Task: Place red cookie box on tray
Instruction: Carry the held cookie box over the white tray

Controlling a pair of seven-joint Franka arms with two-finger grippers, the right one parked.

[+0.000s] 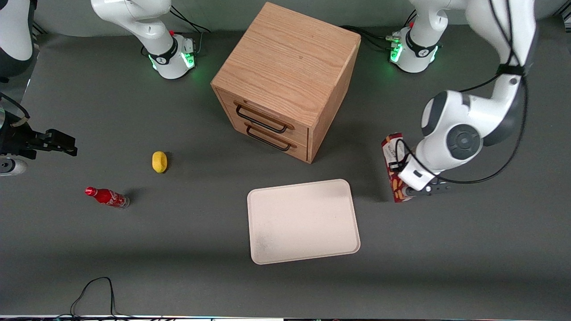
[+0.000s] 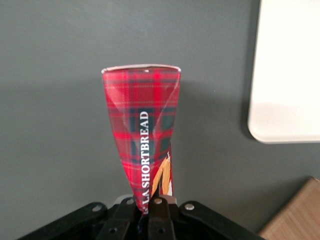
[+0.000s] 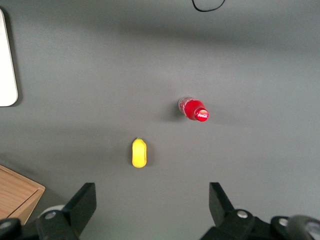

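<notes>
The red cookie box [image 1: 391,166], a long tartan-red carton printed with tan biscuit sticks, is pinched near one end by my left gripper [image 1: 409,191]. In the left wrist view the gripper [image 2: 148,202] is shut on the box [image 2: 142,130], and the carton is squeezed narrow where the fingers clamp it. Beside the box, toward the parked arm's end of the table, lies the cream-white tray [image 1: 303,223]; nothing is on it. A rounded corner of the tray [image 2: 287,75] shows in the wrist view. Whether the box still touches the table is unclear.
A wooden two-drawer cabinet [image 1: 285,80] stands farther from the front camera than the tray. Toward the parked arm's end lie a small yellow object [image 1: 159,161] and a red soda bottle [image 1: 107,197]. A black cable [image 1: 93,292] loops at the table's near edge.
</notes>
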